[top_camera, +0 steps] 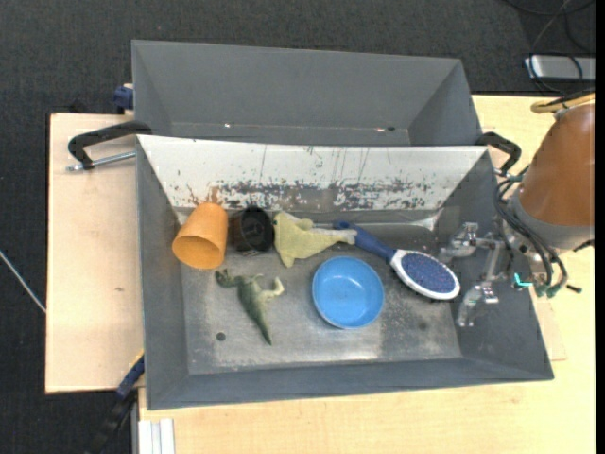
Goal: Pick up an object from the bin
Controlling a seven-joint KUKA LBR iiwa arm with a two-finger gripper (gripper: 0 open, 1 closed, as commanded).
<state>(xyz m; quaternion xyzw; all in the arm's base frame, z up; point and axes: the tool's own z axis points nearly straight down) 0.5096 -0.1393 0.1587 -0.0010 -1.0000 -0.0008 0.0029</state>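
- Step judged: approach, nothing grasped yet. The hand [471, 274] is seen low by the right wall of the bin [161, 282], spread wide, with nothing between its 2 fingers.
- Nearest thing: a blue-handled brush [423, 274] with a white oval head, lying on the right of the floor, just beside the hand.
- A blue bowl [348, 293], yellowish cloth [302, 239], orange cup [201, 236] and green toy lizard [253, 303] are seen further left.
- Next move, as judged: the hand is to be centred over the brush, lowered and closed. Care is needed near the slanted wall.

Arm [567, 178] cut off at right edge, black thing [252, 229] beside orange cup [201, 236] too dark to identify
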